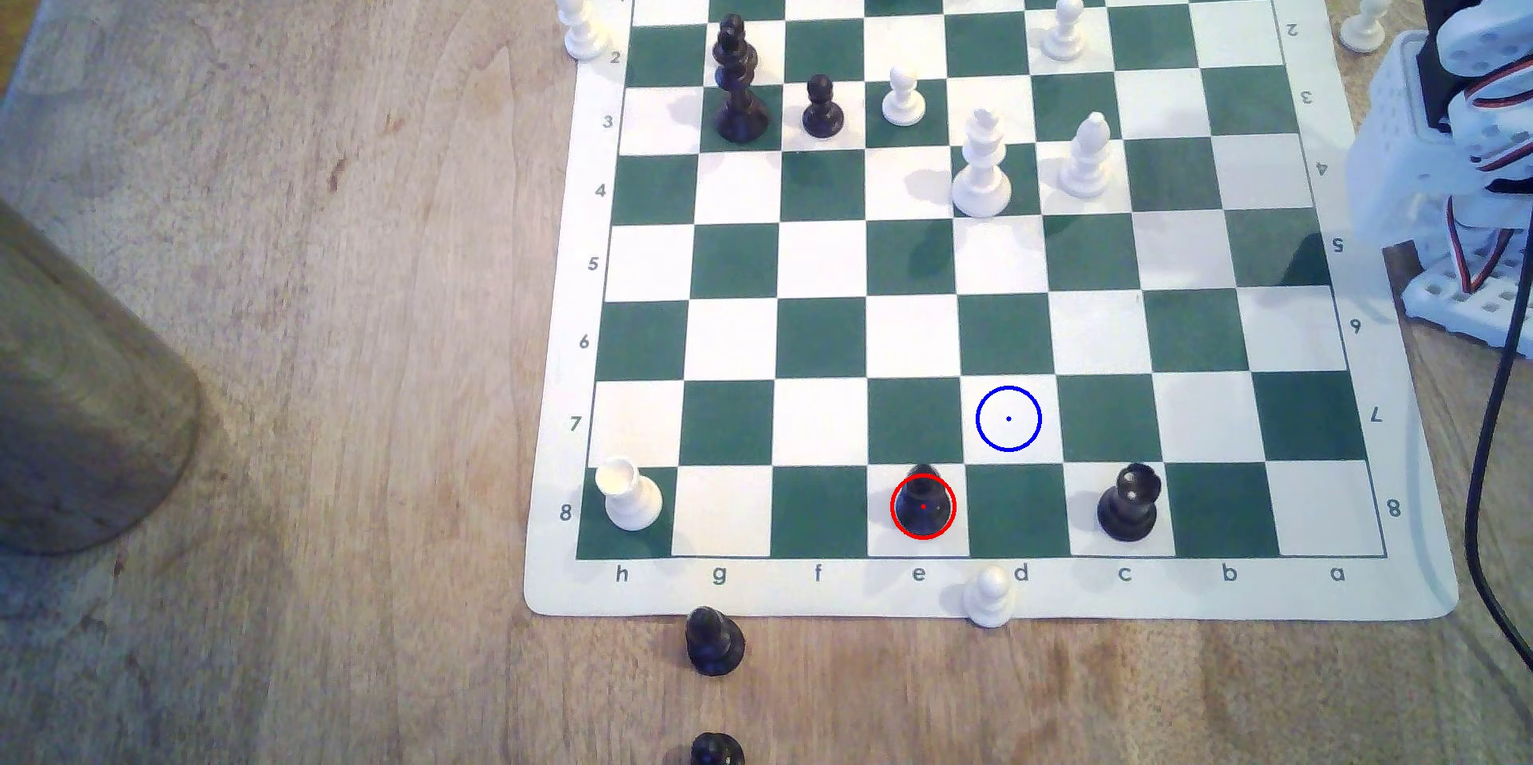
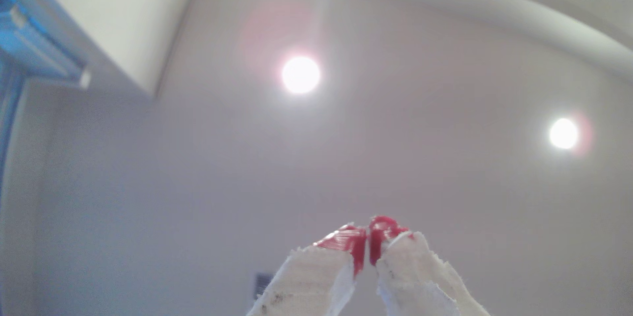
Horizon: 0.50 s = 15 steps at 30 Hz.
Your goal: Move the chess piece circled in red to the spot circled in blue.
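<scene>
Wrist view has the hand (image 2: 368, 247) closed, empty, aimed at the ceiling; reaching the black bishop (image 1: 922, 501), it could misjudge the blue-ringed square (image 1: 1008, 418) just diagonal.

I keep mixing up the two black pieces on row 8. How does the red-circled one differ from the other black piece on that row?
The red-circled piece tapers to a plain pointed top; the other black piece ends in a notched, crown-like top. The red-circled piece stands on a white square in column e, the other on a white square in column c. The red-circled piece has the blue-ringed square diagonally next to it; so does the other. Both are glossy black, upright and untouched.
</scene>
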Available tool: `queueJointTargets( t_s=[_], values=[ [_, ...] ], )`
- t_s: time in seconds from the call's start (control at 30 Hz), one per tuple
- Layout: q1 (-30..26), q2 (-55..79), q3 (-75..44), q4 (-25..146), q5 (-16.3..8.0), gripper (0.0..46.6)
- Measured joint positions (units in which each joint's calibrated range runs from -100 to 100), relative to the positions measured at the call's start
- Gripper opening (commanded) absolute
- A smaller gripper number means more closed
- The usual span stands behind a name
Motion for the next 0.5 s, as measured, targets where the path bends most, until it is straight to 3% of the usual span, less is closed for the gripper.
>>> queueJointTargets(
  t_s=[0.13, 0.5],
  values=[
    [-1.47, 0.0, 0.0, 2.71, 0.24, 0.2],
    [-5.9, 0.0, -7.32, 36.81, -0.1, 0.2]
  ],
)
